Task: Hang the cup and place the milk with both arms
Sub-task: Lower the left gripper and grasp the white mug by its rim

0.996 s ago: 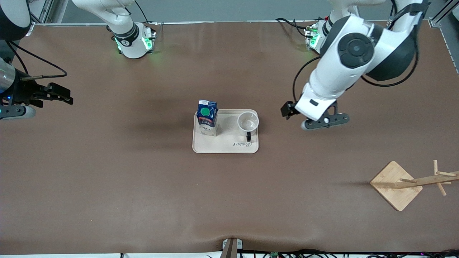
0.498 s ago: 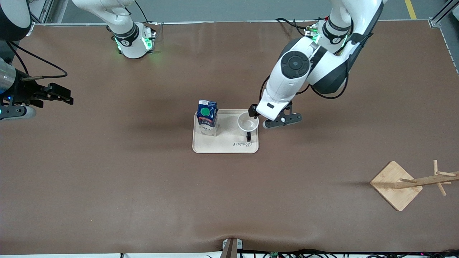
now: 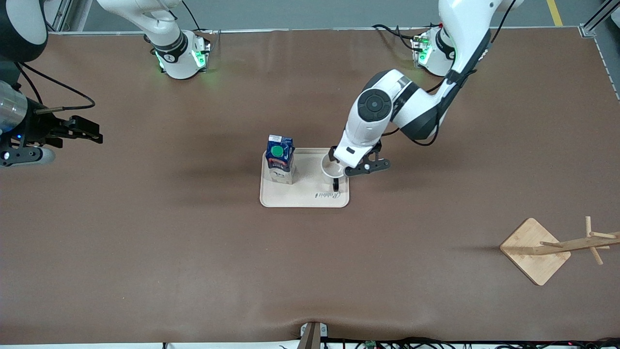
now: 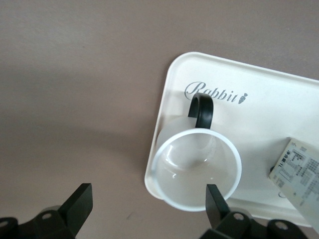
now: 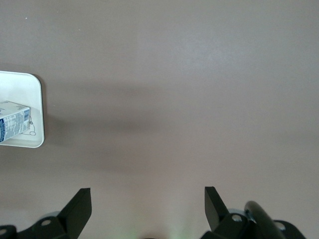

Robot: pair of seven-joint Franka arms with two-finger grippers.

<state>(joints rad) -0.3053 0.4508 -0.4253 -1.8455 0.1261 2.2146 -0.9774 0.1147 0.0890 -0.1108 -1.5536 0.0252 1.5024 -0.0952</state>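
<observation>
On the brown desk (image 3: 145,252), near its middle, a cream tray (image 3: 304,198) printed "Rabbit" — carrying the milk (image 3: 280,159) and the cup (image 3: 334,169). Milk upright at the tray end toward the right arm, green cap up, white text panel on one side. Cup upright at the tray end toward the left arm, mouth open upward, black loop handle pointing toward the front camera, close to the "Rabbit" lettering. Left end effector (image 3: 341,165) low over the cup, released, fingers spread wide; in the left wrist view one finger (image 4: 215,199) right at the cup (image 4: 197,169) rim on the milk's side, the other finger (image 4: 79,206) out over bare desk off the tray (image 4: 259,109) edge — contact with the rim hard to judge, nothing gripped. Corner of the milk (image 4: 299,167) showing at the edge of that same view. Right end effector (image 3: 89,132) released as well, waiting in the air over bare desk at the right arm's end, well apart from the tray; in its wrist view both fingers (image 5: 79,206) spread, only brown desk between them, with a tray corner (image 5: 35,114) and a slice of the milk (image 5: 15,124) at the edge. Toward the left arm's end, nearer the front camera than the tray, a wooden rack (image 3: 557,247) on a square base, pegs bare, well apart from everything else.
</observation>
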